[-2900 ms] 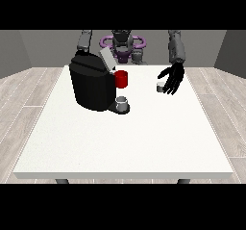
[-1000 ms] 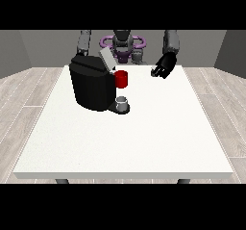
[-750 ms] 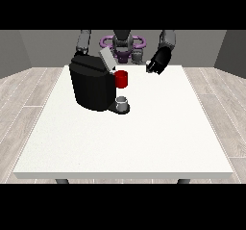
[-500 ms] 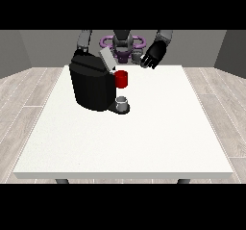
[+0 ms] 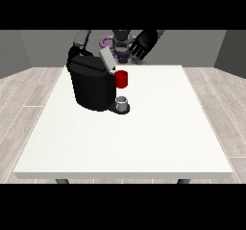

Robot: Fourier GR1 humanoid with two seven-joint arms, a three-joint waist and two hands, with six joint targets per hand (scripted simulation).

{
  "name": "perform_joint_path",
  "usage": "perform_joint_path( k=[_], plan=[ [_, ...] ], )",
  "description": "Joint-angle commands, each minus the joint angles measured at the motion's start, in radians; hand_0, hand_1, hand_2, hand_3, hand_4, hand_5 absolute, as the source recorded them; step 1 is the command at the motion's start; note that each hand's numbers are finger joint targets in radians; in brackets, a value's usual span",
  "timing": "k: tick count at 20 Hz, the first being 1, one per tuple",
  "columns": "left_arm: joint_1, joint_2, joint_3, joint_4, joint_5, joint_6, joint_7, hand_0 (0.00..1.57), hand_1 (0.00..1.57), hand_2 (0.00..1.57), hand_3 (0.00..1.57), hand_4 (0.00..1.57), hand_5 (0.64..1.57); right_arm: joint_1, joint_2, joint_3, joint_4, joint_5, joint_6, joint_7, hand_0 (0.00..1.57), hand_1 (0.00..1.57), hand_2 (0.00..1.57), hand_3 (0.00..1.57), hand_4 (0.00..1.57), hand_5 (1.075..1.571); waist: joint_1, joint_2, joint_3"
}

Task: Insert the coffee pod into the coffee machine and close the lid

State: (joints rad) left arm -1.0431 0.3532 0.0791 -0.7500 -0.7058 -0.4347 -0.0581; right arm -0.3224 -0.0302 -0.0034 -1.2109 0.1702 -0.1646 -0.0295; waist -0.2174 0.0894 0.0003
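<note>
My hand at the view's right (image 5: 142, 44) hung in the air above the table's far edge, a little to the right of that edge's middle, raised clear of the white table (image 5: 144, 128). Its dark fingers were curled downward and toward the coffee machine. Something small and pale showed just under the fingertips, near the far edge, but it was a grey part of my own body, and I could not make out the coffee pod or say for certain that my fingers were closed around it.

The coffee machine (image 5: 91, 83) stood on the table's far left part, a black rounded body set back from the left edge. Its lid (image 5: 107, 60) was up, a grey flap tilted toward the far edge above the machine's top. A red part (image 5: 121, 79) stuck out from the machine's side that faces the table's middle, and beneath it a small grey cup (image 5: 122, 102) sat on the machine's base, touching it.

My other arm came down behind the coffee machine at the view's left, near the table's far left corner. The machine's body hid that hand, so I could not tell how its fingers lay.
</note>
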Motion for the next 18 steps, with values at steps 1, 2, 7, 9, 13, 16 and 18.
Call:
perform_joint_path(
  k=[1,2,7,9,13,16,18],
  plan=[
    [-0.065,0.048,0.038,0.022,0.013,-0.023,0.001,1.26,1.26,1.29,1.27,0.49,1.571,-0.014,0.004,0.019,-0.054,0.01,0.0,0.043,0.0,0.0,0.0,0.0,0.0,1.571,-0.042,0.026,-0.0003],
    [-0.083,0.038,0.033,0.015,0.005,-0.007,0.014,1.22,1.22,1.27,1.26,0.47,1.571,-0.049,-0.035,-0.007,-0.042,0.004,0.019,0.038,0.0,0.0,0.0,0.0,0.0,1.571,-0.037,0.052,-0.0002],
    [-0.15,0.1,0.063,0.051,-0.01,0.012,0.026,1.25,1.25,1.3,1.25,0.48,1.571,-0.056,-0.011,0.004,-0.087,0.002,0.005,0.013,0.0,0.0,0.0,0.0,0.27,1.571,-0.103,0.133,-0.0001],
    [-0.149,0.115,0.064,0.051,-0.003,-0.001,-0.018,1.22,1.22,1.28,1.23,0.48,1.571,-0.091,-0.042,-0.027,-0.089,-0.005,0.008,0.036,0.0,0.0,0.0,0.0,0.18,1.571,-0.081,0.152,-0.0002],
    [-0.188,0.056,0.036,0.034,-0.016,0.001,0.023,1.26,1.26,1.3,1.24,0.49,1.571,-0.139,-0.048,-0.074,-0.047,-0.027,-0.006,0.033,0.0,0.0,0.0,0.0,0.0,1.571,-0.055,0.168,0.0003],
    [-0.186,0.097,0.048,0.082,-0.027,0.001,0.014,1.21,1.21,1.28,1.24,0.47,1.571,-0.099,-0.018,-0.012,-0.1,0.008,-0.013,0.055,0.0,0.0,0.0,0.0,0.15,1.571,-0.103,0.168,-0.0001],
    [-0.196,0.075,0.041,0.063,-0.022,-0.003,0.002,1.19,1.19,1.26,1.22,0.46,1.571,-0.124,-0.044,-0.055,-0.061,-0.005,-0.016,0.013,0.0,0.0,0.0,0.0,0.1,1.571,-0.071,0.193,0.0002]
  ],
)
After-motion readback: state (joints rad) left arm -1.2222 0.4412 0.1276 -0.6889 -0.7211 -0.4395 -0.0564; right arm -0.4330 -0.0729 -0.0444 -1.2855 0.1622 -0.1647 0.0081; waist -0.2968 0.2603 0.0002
